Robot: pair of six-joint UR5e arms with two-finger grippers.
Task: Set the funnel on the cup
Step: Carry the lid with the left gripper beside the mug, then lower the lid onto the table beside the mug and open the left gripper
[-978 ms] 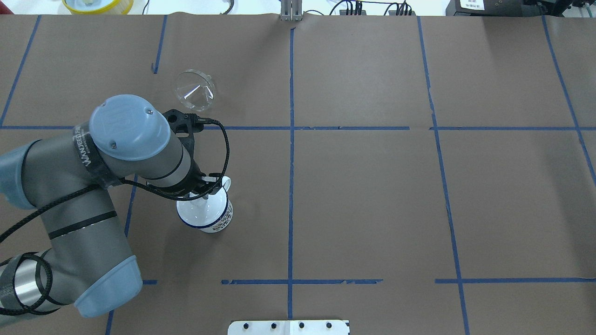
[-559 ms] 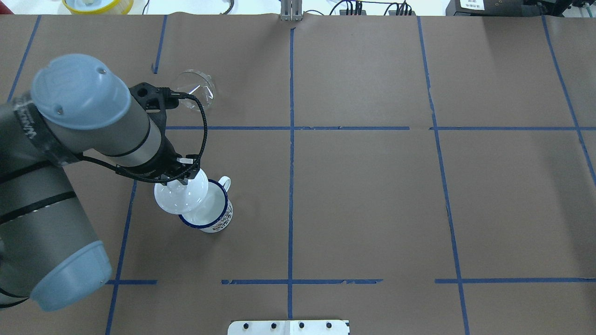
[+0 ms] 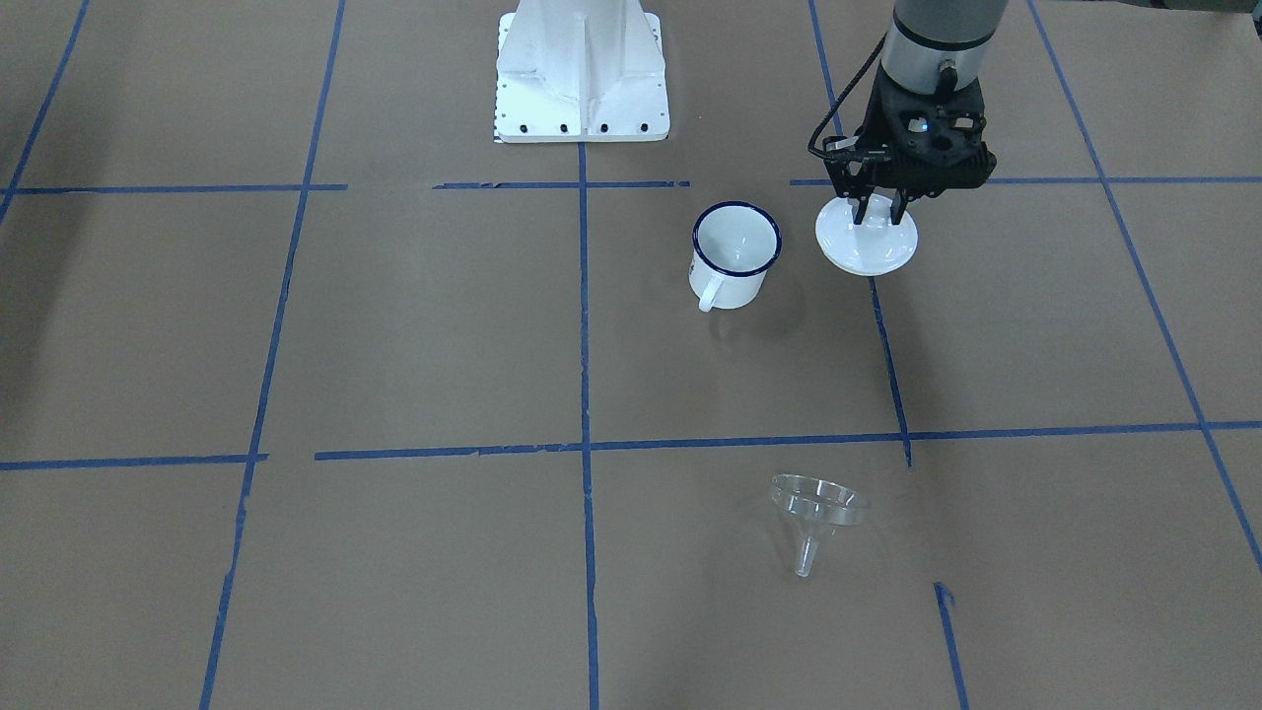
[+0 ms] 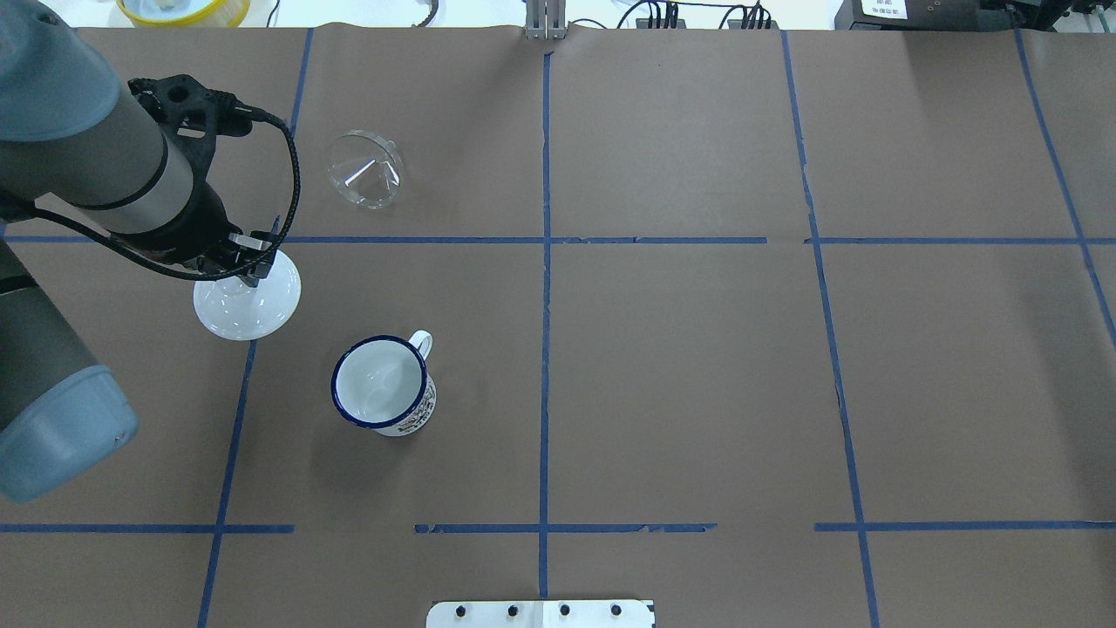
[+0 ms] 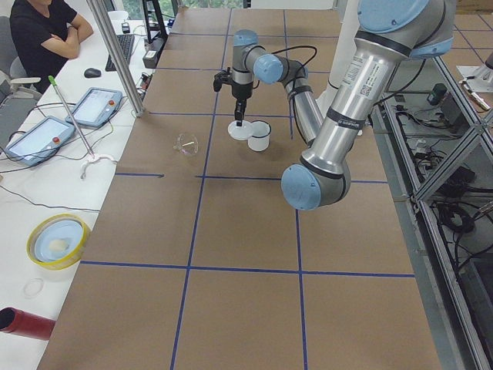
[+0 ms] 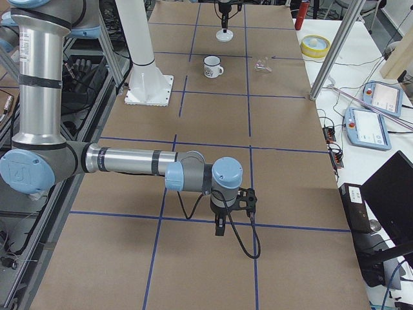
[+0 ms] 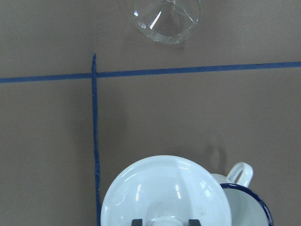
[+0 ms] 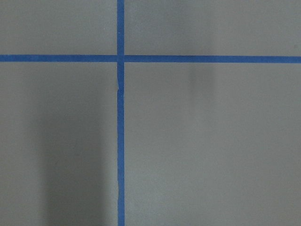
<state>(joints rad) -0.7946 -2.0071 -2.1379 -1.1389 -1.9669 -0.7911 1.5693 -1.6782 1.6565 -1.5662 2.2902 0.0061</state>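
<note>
The clear funnel (image 4: 364,170) lies tilted on its side on the brown table, far from the robot; it also shows in the front view (image 3: 816,508) and the left wrist view (image 7: 167,19). The white cup (image 4: 381,384) with a dark blue rim stands upright and uncovered, handle toward the funnel side (image 3: 735,251). My left gripper (image 4: 248,262) is shut on the knob of a round white lid (image 4: 247,301), held beside the cup, apart from it (image 3: 868,242). The lid is well clear of the table. My right gripper (image 6: 219,226) hangs over bare table far off; it is open and empty.
The white robot base (image 3: 582,69) stands behind the cup. A yellow bowl (image 4: 183,9) sits beyond the table's far edge. Blue tape lines cross the brown paper. An operator (image 5: 42,35) sits at a side desk with tablets.
My left gripper lifted the white lid off the cup and carried it left and away from the robot. The cup is now uncovered. The funnel has not moved.
</note>
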